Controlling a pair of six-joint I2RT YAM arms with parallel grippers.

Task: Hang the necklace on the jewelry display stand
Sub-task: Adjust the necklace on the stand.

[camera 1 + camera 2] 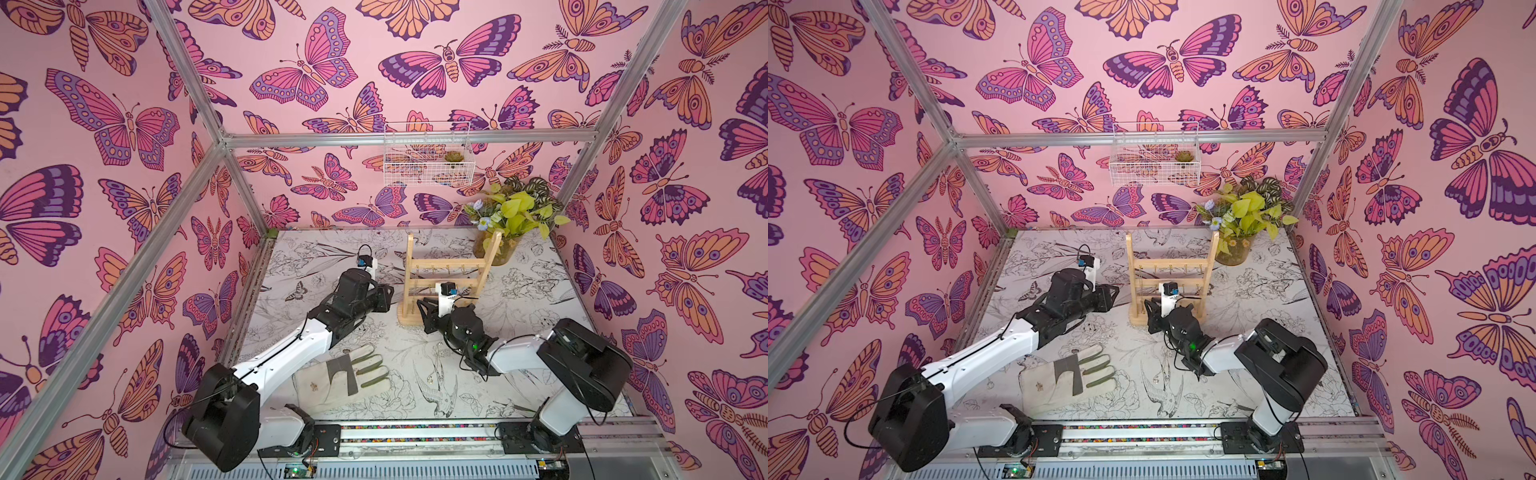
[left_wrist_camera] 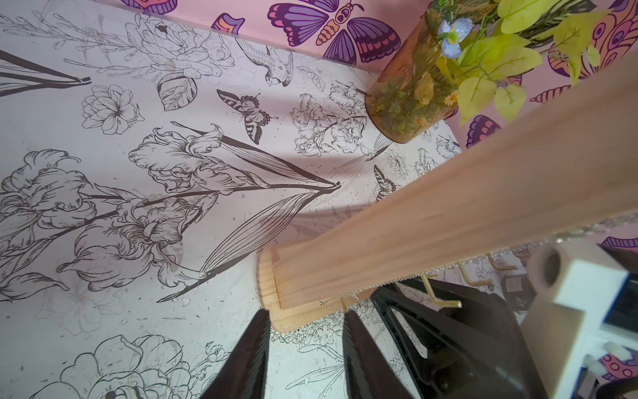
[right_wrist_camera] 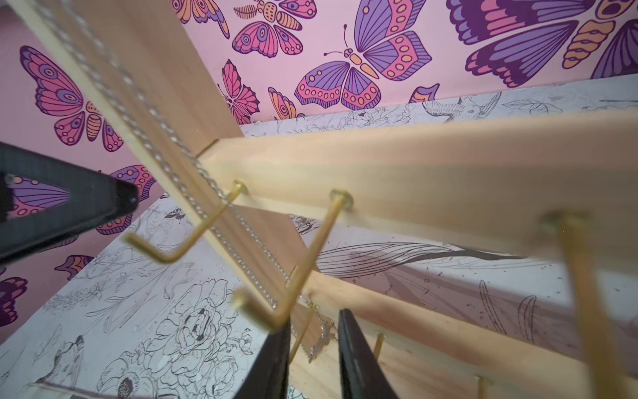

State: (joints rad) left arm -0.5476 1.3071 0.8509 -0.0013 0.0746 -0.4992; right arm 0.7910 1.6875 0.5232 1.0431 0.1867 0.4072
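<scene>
The necklace (image 3: 241, 266) lies along the jewelry display stand's (image 1: 449, 264) upright, with its pendant between the right claw's (image 3: 314, 319) fingers. I cannot tell if they pinch it. The left claw (image 2: 306, 312) gapes empty. Ease the chain gently over a gold hook (image 3: 193, 238).

Floral-print table (image 1: 532, 299), jewelry display stand (image 1: 453, 262), glove (image 1: 332, 380), plant vase (image 1: 496, 251)
</scene>
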